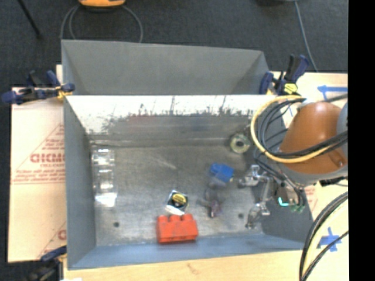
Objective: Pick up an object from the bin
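My gripper (254, 195) hangs low at the right end of the bin, close to the right wall. Its two metal fingers stand apart, one nearer the back and one nearer the front, open with nothing between them. Just left of it lies a small blue block (221, 171). A dark grey, purplish piece (212, 204) rests in front of the block. A small pale ring (238, 143) sits behind the gripper, near the back right corner.
A red toy brick (176, 228) lies by the front wall, with a small yellow, black and white item (176, 201) just behind it. A clear plastic cup (103, 177) lies at the left side. The orange-covered wrist and its cables overhang the right rim.
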